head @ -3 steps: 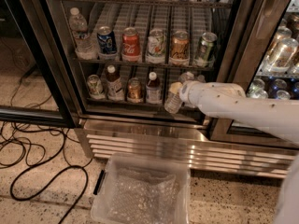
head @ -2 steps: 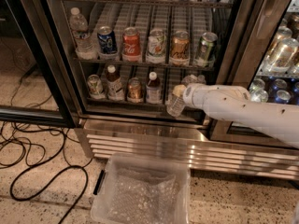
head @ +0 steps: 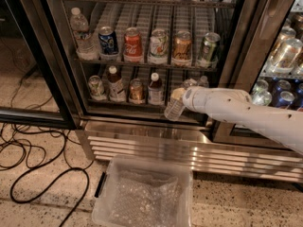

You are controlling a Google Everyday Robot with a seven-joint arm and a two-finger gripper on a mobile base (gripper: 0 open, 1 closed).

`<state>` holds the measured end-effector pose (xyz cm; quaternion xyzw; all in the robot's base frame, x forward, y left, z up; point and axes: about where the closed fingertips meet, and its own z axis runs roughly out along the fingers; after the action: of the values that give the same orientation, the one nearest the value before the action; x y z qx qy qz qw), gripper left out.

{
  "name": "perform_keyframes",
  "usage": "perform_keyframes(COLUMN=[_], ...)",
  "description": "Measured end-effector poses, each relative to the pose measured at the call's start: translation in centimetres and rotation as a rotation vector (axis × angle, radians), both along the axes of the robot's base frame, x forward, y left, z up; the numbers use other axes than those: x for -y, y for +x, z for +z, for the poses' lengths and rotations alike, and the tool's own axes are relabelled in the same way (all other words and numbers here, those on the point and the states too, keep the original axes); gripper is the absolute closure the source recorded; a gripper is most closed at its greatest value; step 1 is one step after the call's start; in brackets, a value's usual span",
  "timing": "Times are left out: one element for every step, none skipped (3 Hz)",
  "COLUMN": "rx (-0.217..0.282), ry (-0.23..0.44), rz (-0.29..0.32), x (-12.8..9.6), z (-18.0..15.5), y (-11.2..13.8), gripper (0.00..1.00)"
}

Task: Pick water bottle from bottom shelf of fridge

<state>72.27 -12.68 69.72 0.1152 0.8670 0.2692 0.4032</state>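
The small clear water bottle (head: 173,109) hangs tilted, its base towards the lower left, at the front edge of the bottom shelf (head: 142,107) of the fridge (head: 66,79). My gripper (head: 182,95) comes in from the right on a white arm and is shut on the bottle's upper part, hiding its cap. On the left of the same wire rack stand two cans (head: 96,87) and two white-capped bottles with dark contents (head: 154,89).
The rack above holds a larger clear bottle (head: 83,35) and a row of cans (head: 132,44). An open glass door (head: 28,113) stands at the left. A clear plastic bin (head: 142,197) sits on the floor below the steel grille (head: 151,150). Black cables (head: 33,169) lie at the left.
My gripper and the held water bottle have drifted slightly downward and outward from the shelf front, and the bottle is tilted more. The other drinks have not moved.
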Motion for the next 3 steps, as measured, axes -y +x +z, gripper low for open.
perform_keyframes(rx=[-0.104, -0.104, -0.124], ry=[0.14, 0.14, 0.147], rz=[-0.001, -0.001, 0.012], x=[1.54, 1.54, 1.11], z=[-1.99, -2.4, -2.77], y=[-0.96, -0.96, -1.5], gripper=[1.0, 1.0, 1.0])
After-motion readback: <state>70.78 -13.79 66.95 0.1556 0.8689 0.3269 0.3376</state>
